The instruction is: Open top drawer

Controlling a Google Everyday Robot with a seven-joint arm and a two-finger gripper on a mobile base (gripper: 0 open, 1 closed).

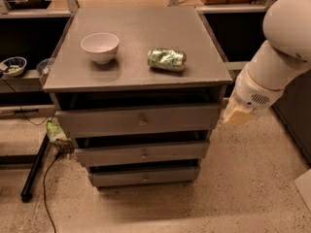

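Observation:
The top drawer [107, 122] is the widest of three grey drawers in a grey cabinet, with a small metal knob [142, 121] at its centre. A dark gap shows between its front and the cabinet top. My gripper [237, 114] is at the end of the white arm [277, 62], to the right of the cabinet at the height of the top drawer. It is beside the drawer's right end and well right of the knob.
On the cabinet top [141, 38] stand a white bowl [100, 46] and a crushed green can [167, 59] lying on its side. Two narrower drawers [112, 154] sit below. A cable and black stand leg [34, 171] lie on the floor at left.

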